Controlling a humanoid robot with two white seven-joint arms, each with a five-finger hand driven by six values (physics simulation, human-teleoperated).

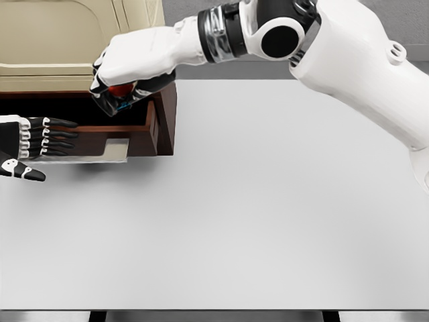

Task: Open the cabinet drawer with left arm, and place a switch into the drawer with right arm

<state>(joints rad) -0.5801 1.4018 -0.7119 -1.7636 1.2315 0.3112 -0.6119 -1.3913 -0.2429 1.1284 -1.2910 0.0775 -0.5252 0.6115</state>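
The cream cabinet (pixel 60 33) stands at the far left with its dark brown drawer (pixel 157 124) pulled out over the table. My right hand (pixel 124 84) hangs above the drawer's open cavity, fingers shut on the switch (pixel 120 94), a dark object with a red part and a blue edge. My left hand (pixel 40 137) is at the left edge by the drawer's front, near the pale handle (pixel 100 151). Its fingers are stretched out flat and hold nothing.
The white table (pixel 268 215) spreads across the view to the right of and in front of the drawer. My right arm (pixel 348 60) crosses the top from the right edge.
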